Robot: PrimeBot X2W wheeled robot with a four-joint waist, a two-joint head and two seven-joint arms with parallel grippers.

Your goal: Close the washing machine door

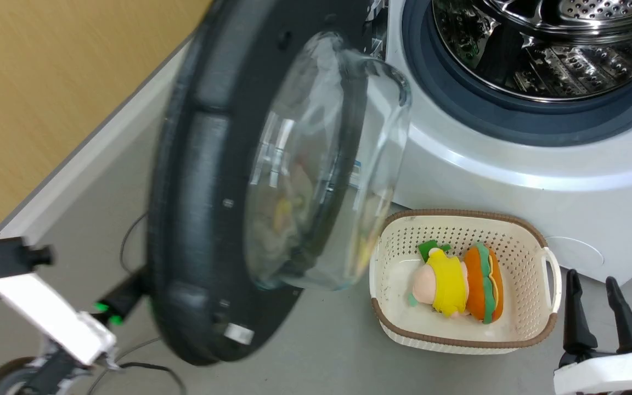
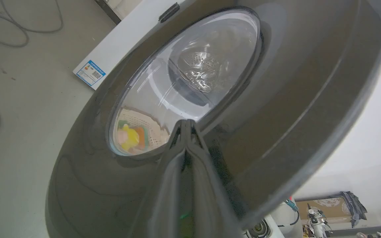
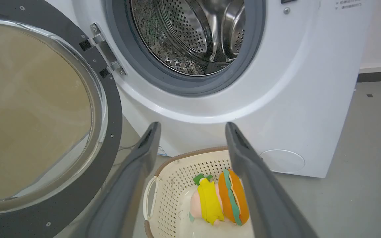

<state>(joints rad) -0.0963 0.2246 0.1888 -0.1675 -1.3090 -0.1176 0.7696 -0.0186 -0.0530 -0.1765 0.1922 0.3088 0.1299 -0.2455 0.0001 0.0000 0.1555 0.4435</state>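
the washing machine stands far right, with its drum inside the porthole. the washing machine door stands swung out to the left of the porthole, hinged at its far edge, between the machine and the wall. a basket sits on the floor just before the machine, right of the door's near edge. in it a doll lies left of a burger toy, touching it. the right gripper is near, just right of the basket. the left gripper is close against the door's outer face.
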